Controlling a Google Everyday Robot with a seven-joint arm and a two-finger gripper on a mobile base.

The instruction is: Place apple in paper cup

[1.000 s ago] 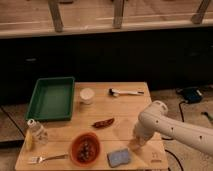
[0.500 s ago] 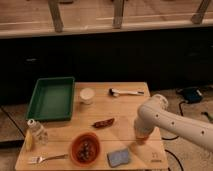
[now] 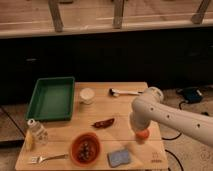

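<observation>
The apple [image 3: 143, 135] is a small orange-red fruit below the lower tip of my white arm, on the right side of the wooden table [image 3: 125, 107]. My gripper [image 3: 141, 131] is nearly shut, without the apple, and the arm hides most of its fingers. The paper cup [image 3: 87, 95] is white and stands upright and empty-looking at the back middle of the table, next to the green tray. It is well to the left of and behind the gripper.
A green tray [image 3: 50, 98] sits at the back left. A white-handled utensil [image 3: 122, 92] lies at the back right. A dark red chili pepper [image 3: 103, 123], an orange bowl [image 3: 86, 148], a blue sponge [image 3: 119, 158], a fork [image 3: 47, 158] and a clear bottle [image 3: 36, 131] lie nearer the front.
The arm has lifted a little over the table's front right area. The apple now shows below the gripper's tip.
</observation>
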